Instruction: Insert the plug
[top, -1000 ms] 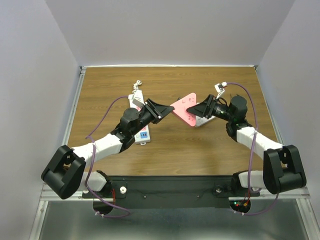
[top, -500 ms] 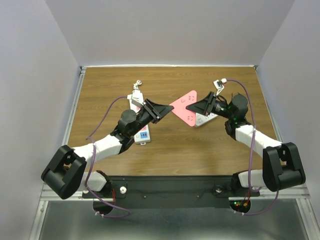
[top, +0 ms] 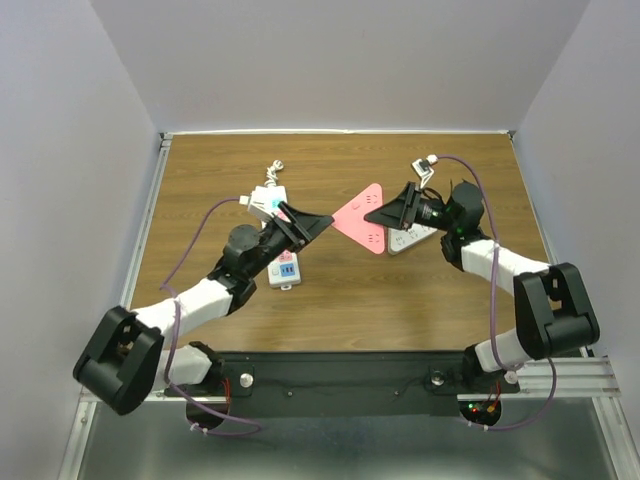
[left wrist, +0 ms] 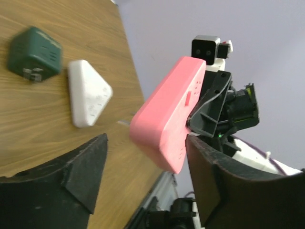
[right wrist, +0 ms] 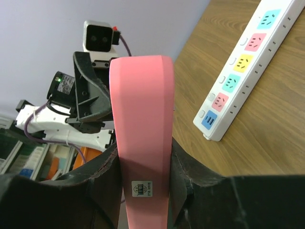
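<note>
A pink triangular plug (top: 360, 218) hangs in the air above the middle of the table. My right gripper (top: 387, 212) is shut on its right edge; in the right wrist view the pink plug (right wrist: 140, 109) stands edge-on, pinched between both fingers (right wrist: 188, 181) of that gripper (right wrist: 143, 167). My left gripper (top: 314, 222) is open at the plug's left corner. In the left wrist view that corner of the plug (left wrist: 171, 114) sits between the spread jaws of the left gripper (left wrist: 147, 176), near the right finger (left wrist: 224, 181). The white power strip (right wrist: 248, 57) with coloured sockets lies on the table.
The power strip (top: 283, 268) lies partly under my left arm. A white triangular adapter (top: 410, 240) rests on the wood below my right gripper, seen too in the left wrist view (left wrist: 88, 98) beside a dark green block with prongs (left wrist: 34, 52).
My right gripper closed on the pink plug, then my left gripper opened and let go of it. Both arms shifted slightly left, the plug with them.
</note>
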Motion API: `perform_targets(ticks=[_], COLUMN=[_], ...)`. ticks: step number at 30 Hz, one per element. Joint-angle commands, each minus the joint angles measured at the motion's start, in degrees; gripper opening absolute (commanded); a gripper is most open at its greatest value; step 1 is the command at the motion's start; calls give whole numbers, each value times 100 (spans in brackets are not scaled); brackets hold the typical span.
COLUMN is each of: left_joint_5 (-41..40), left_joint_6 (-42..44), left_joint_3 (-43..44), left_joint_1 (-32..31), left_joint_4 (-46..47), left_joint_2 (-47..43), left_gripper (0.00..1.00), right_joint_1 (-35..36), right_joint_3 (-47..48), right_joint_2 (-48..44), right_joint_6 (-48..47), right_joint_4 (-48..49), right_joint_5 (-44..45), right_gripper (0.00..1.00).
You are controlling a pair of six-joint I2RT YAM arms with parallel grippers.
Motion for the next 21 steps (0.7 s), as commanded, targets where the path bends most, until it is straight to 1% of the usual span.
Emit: perform_targets(ticks=[1, 3, 4, 5, 6, 7, 8, 9, 10, 12, 15, 16, 17, 21], left_joint_5=[-110, -268, -547, -724, -1117, -1252, -1271, -1471, -1482, -1464, -1341, -1115, -1060, -884], left_joint_6=[762, 1077, 1175, 1316, 1474, 1545, 1615, 1712, 1747, 1800, 1836, 1853, 1862, 1967], left_joint_3=[-275, -381, -408, -452, -470, -522, -557, -592, -680, -777, -988, -1041, -1154, -1304], left_joint_1=[410, 595, 622, 648, 666, 684, 719, 806, 850, 947, 1140, 1184, 1254, 1387], left_joint_4=[-874, -1210, -1620, -1833, -2044, -2351, -2424, -2485, -2495, -2477, -2302, -2214, -2005, -1792], left_joint_2=[-880, -1180, -1460, -1593, -1786, -1858, -1902, -1946, -1955, -1938, -1920, -1911, -1911, -1762], left_gripper=[80, 81, 83, 83, 84, 84, 84, 85, 86, 88, 93, 94, 95, 96], right_joint_1=[32, 33, 41, 59, 94, 137, 277, 374, 462, 690, 875, 902, 981, 1131], right_joint_3=[542, 648, 701, 823, 885, 1034, 1113, 1193, 1280, 1509, 1746, 1799, 1922, 2160], right_joint_2=[365, 575, 646, 725, 935, 1050, 1199, 1340, 1619, 1893, 2393, 2500, 2701, 3159], right_joint_6=[188, 188, 206, 223, 258, 267, 276, 268, 250, 241, 250, 259, 259, 285], right_joint_4=[419, 419, 419, 419, 419, 428, 419, 428, 428, 428, 419, 419, 419, 419], right_joint_5=[-153, -233, -259, -285, -294, -312, -338, -364, -382, -417, -461, -496, -557, -751], right_gripper=[0, 0, 0, 0, 0, 0, 0, 0, 0, 0, 0, 0, 0, 0])
